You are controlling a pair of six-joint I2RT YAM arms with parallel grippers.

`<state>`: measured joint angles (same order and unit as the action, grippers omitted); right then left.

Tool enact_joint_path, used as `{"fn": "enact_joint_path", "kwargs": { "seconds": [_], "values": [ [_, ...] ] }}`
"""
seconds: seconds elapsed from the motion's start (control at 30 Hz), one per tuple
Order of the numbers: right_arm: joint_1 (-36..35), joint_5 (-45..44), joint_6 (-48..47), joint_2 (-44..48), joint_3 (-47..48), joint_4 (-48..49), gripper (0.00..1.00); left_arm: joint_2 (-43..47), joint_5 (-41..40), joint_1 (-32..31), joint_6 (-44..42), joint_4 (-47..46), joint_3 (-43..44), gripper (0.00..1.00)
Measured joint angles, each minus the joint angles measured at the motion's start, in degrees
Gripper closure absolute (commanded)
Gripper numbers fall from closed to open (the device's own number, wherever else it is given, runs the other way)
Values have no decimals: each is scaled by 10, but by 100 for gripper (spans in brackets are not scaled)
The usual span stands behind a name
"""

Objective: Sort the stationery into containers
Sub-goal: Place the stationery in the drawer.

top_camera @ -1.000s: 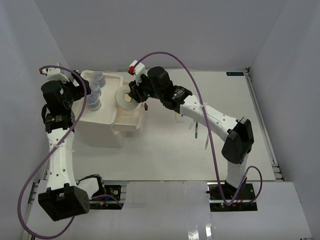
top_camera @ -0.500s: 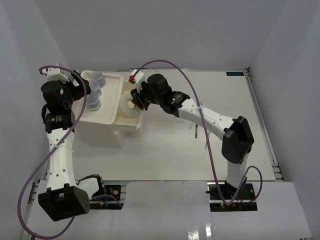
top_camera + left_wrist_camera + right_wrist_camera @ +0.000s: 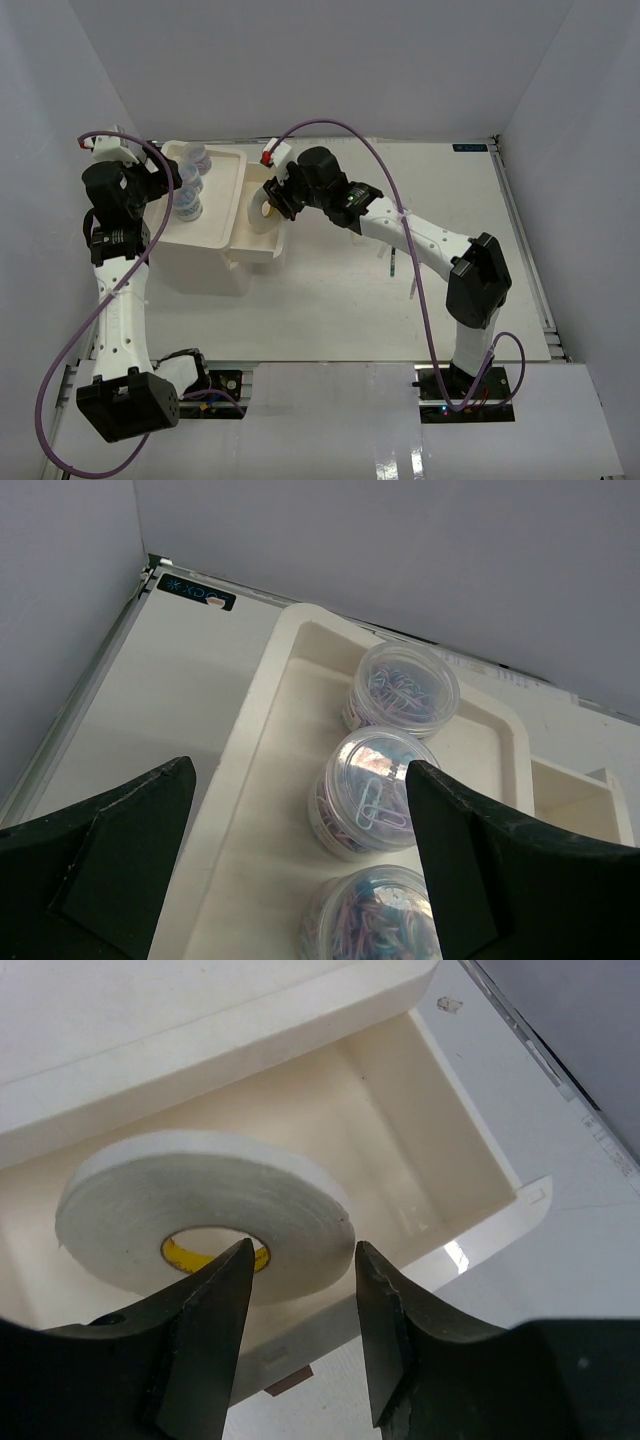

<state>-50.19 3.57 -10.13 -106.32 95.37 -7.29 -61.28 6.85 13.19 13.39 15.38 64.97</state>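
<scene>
A cream-white tape ring [image 3: 200,1195] lies inside the pulled-out drawer [image 3: 420,1130] of the white box unit [image 3: 200,262]; it also shows in the top view [image 3: 257,211]. My right gripper [image 3: 302,1252] is open just above the ring's near edge, its fingers apart and not gripping, and it shows in the top view [image 3: 273,197]. Three clear jars [image 3: 402,685] [image 3: 370,790] [image 3: 375,920] stand in a row in the top tray [image 3: 262,695]. My left gripper [image 3: 300,770] is open and empty above them. Thin pens [image 3: 393,264] lie on the table. I see no second tape ring.
The drawer's small brown knob [image 3: 288,1380] shows below its front wall. The table's far rail [image 3: 195,588] runs behind the tray. White walls close in the table on the left, back and right. A purple cable [image 3: 390,190] arcs over the right arm.
My right gripper carried the tape ring from beside the tray down over the open drawer and let it go; the ring now rests in the drawer. The left arm has not moved.
</scene>
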Motion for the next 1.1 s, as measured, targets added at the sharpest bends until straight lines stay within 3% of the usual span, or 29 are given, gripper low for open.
{"fn": "enact_joint_path", "kwargs": {
  "seconds": [0.2,0.7,0.9,1.1],
  "values": [
    [1,-17,-13,0,16,-24,37,0,0,0,0,0,0,3],
    [3,1,-2,-2,70,-52,37,0,0,0,0,0,0,3],
    [-3,13,9,-38,142,-56,37,0,0,1,0,0,0,3],
    [-9,16,11,-82,156,-61,37,0,0,1,0,0,0,3]
  ]
}}
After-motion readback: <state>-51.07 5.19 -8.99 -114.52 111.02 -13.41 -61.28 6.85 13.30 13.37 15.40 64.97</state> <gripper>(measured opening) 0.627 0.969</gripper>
